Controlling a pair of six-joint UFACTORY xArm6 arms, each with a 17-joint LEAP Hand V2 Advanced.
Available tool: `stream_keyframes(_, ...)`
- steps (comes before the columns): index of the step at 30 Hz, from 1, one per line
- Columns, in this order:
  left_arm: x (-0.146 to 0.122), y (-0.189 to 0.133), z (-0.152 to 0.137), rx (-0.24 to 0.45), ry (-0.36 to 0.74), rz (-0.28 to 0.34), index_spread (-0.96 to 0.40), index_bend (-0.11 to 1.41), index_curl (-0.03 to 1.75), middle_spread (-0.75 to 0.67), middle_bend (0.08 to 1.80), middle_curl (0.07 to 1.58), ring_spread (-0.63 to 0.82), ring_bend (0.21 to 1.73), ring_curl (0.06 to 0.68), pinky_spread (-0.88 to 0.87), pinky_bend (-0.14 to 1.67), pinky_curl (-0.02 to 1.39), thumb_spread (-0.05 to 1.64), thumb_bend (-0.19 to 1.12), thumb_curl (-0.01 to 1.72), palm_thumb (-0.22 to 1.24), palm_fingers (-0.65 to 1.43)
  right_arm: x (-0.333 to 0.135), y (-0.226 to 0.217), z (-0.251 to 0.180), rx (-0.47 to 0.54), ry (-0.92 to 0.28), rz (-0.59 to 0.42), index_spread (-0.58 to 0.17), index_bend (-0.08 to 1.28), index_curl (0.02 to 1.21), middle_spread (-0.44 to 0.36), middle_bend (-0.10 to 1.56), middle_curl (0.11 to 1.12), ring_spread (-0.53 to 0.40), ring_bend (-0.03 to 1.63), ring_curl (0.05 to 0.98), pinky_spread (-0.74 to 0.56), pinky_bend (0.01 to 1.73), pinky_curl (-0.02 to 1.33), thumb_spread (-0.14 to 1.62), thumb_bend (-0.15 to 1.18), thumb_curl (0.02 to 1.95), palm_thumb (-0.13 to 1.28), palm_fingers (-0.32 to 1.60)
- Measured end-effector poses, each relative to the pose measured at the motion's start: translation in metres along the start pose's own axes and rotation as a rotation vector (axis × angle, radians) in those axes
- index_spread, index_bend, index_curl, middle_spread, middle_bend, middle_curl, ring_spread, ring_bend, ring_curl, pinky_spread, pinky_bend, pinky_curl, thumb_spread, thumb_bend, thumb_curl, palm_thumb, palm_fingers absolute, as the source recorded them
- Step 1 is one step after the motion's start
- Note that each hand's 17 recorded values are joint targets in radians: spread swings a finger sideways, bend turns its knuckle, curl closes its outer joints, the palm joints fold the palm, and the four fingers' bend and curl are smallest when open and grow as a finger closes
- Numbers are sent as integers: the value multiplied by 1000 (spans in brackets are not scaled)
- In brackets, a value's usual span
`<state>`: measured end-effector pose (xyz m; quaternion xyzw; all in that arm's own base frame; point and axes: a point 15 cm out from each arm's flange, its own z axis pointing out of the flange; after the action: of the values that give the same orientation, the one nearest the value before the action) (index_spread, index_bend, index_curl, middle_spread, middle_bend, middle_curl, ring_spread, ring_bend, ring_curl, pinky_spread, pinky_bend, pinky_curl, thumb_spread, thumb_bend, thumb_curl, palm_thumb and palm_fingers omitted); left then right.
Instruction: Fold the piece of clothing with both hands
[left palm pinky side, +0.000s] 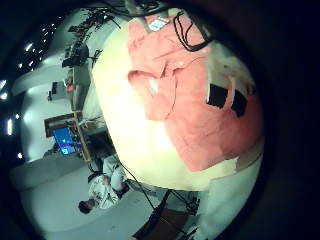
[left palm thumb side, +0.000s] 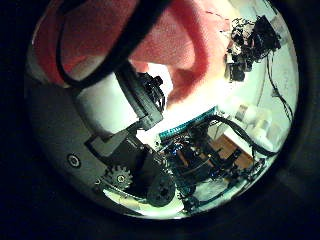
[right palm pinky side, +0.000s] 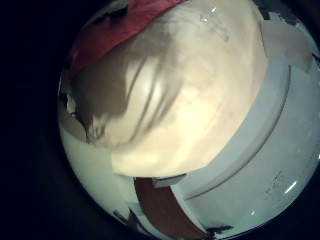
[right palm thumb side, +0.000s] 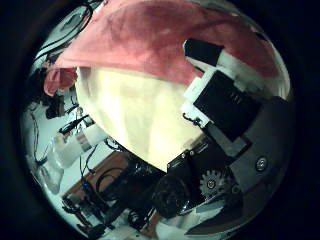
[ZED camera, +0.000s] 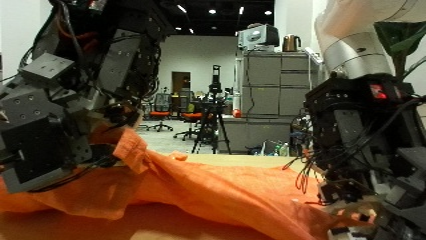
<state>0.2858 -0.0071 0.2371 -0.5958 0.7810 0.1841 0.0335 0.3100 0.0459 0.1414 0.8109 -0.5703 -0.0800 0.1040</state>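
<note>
Both hands sit on the orange garment (ZED camera: 200, 190) spread over the table (ZED camera: 107, 225); finger states unclear

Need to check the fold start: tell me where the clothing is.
In the outside view, the orange clothing lies spread on the table, between both robot hands.

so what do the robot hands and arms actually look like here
Both are blocky builds of black and white parts. The left robot hand is mostly black modules with dark grey brackets. The right robot hand is similar, below a smooth white arm. The palm views show a small gear.
</note>
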Motion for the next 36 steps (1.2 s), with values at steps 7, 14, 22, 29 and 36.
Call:
stream_keyframes(7,-1,6,0,-24,-1,18,-673,496,867,-492,1084,618,-506,1129,487,-637,1156,544,1255,-14,254,538,1174,3,-4,-22,75,3,14,-370,847,654,-256,989,695,-277,1100,585,-452,1064,622,971,-12,373,946,1312)
stream_keyframes(14,-4,21,-7,-69,1,58,-679,493,879,-492,1082,618,-508,1127,486,-637,1155,543,1254,-14,256,529,1177,13,8,-55,142,9,46,-315,1036,767,-214,1159,790,-256,1245,662,-351,1219,725,1070,-2,405,1028,1177)
stream_keyframes(22,-13,50,-28,-137,6,102,-683,487,889,-492,1082,618,-508,1126,486,-637,1155,542,1255,-13,260,525,1178,9,59,-77,75,-7,65,-281,1101,815,-198,1221,836,-245,1307,702,-290,1276,789,1107,-11,434,1047,1108)
stream_keyframes(29,-24,60,-61,-143,5,107,-686,480,895,-491,1083,618,-505,1128,487,-637,1153,541,1254,-12,262,529,1181,11,72,-127,114,-6,85,-269,1116,834,-190,1231,853,-239,1326,717,-269,1276,819,1113,-11,452,1057,1092)
stream_keyframes(36,-37,32,-82,-170,-34,94,-688,482,900,-489,1082,618,-506,1129,487,-639,1154,542,1252,-13,261,531,1183,19,43,-162,157,0,129,-264,1117,844,-186,1233,863,-237,1329,724,-259,1267,847,1106,-8,467,1074,1084)
